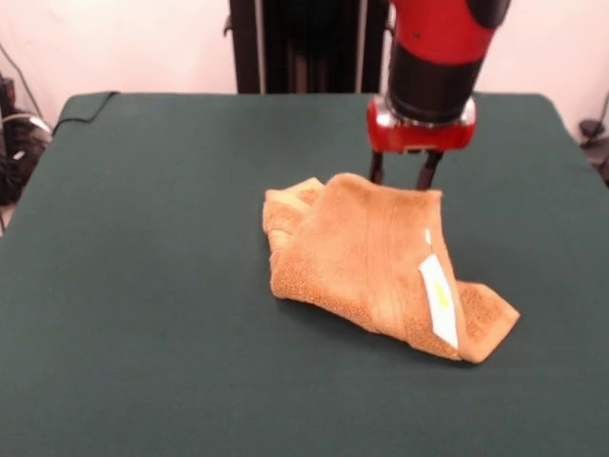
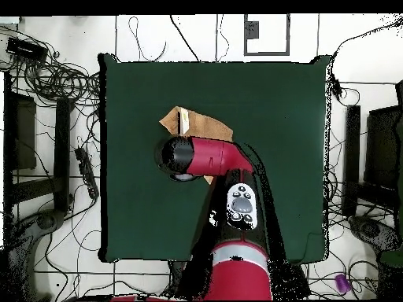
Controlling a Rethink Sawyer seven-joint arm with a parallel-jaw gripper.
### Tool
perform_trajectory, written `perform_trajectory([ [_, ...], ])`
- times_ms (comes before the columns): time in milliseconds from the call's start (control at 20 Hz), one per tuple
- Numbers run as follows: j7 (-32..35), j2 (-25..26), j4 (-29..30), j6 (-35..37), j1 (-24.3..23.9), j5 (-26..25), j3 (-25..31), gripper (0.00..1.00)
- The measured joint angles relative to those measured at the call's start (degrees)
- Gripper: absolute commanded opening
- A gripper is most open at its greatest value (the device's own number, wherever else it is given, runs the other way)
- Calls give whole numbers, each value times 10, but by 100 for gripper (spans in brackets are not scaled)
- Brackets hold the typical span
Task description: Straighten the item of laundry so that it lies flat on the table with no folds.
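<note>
The small orange-tan terry-cloth towel lies folded over itself mid-way across the dark green felt-covered table, its long axis diagonal. The red-and-black gripper hangs at its far edge, fingers spread, tips touching or just behind the hem

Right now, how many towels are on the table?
1. The orange-tan towel lies crumpled and folded over itself near the middle of the green table, just in front of the claw. The overhead view shows no other, though the arm covers part of the table.
</note>
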Motion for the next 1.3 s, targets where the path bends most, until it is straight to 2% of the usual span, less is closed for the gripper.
perform_trajectory([
  [200, 0, -36, 0, 23, -7, 7, 0, 100],
  [650, 0, -69, 1, 32, -21, 22, 0, 100],
  [1000, 0, -68, 8, 28, -30, 25, 0, 100],
  [1300, 0, -57, 36, -8, -33, 24, 0, 100],
])
